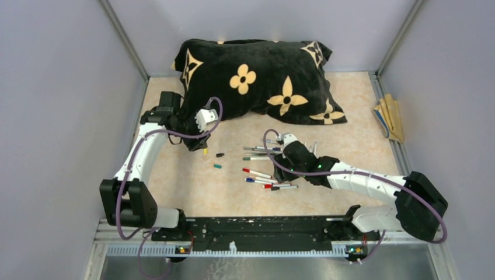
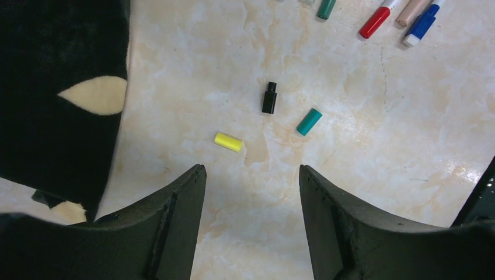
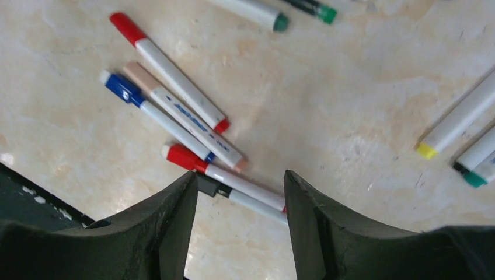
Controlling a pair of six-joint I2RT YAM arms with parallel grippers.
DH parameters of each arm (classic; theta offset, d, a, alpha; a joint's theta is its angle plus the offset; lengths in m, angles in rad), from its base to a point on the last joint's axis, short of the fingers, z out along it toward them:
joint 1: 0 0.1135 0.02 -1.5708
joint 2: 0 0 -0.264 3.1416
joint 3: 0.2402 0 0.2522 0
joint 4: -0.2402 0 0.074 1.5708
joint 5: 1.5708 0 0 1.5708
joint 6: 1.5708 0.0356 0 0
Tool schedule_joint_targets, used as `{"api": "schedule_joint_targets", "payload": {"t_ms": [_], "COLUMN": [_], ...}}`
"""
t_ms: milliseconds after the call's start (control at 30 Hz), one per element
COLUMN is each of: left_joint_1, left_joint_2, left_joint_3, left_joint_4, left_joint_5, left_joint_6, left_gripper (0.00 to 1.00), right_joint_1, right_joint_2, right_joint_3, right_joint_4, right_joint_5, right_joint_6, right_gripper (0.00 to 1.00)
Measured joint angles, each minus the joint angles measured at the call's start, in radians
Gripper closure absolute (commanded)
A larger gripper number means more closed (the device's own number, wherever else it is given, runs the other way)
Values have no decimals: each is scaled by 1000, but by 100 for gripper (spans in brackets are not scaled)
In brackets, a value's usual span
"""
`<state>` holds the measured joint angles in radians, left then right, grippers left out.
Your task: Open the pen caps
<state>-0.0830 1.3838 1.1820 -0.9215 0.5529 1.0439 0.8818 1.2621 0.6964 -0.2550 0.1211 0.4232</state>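
Three short plastic cylinders lie loose just above your left gripper point(image 2: 252, 175) in the left wrist view. The yellow cap point(image 2: 227, 142) is nearest, with the stepped black cap point(image 2: 269, 97) and the teal cap point(image 2: 309, 122) higher up. None touches the matte black fingers, which are spread wide and empty. Your right gripper point(image 3: 240, 178) is also spread and grips nothing. At lower centre of its view, a red-capped pen point(image 3: 184, 158) with a smooth white barrel crosses the gap, lying on the glossy marbled beige table point(image 3: 350, 87). A plush black pillow point(image 2: 52, 58) fills the left wrist view's upper left.
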Motion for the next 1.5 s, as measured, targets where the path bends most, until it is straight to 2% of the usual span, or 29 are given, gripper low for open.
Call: {"api": "schedule_joint_targets", "payload": {"t_ms": [500,800,1100,1500], "left_joint_1": [0,0,0,0], "left_joint_2": [-26,-32,-39,-56], "left_joint_3": [-14,-19,-21,-21], "left_joint_4": [-42,-48,-52,-67], "left_joint_5": [17,19,21,20], "left_joint_6": [2,4,6,16], "left_gripper": [33,34,34,34], "right_joint_1": [0,0,-1,-27], "right_joint_2": [-125,-106,-108,-27], "right_joint_3": [-186,-180,-85,-143], "right_joint_4": [-88,-95,-131,-61], "right_joint_5": [-74,-77,-74,-97], "right_joint_6": [122,100,40,24], "right_gripper": [42,44,43,45]}}
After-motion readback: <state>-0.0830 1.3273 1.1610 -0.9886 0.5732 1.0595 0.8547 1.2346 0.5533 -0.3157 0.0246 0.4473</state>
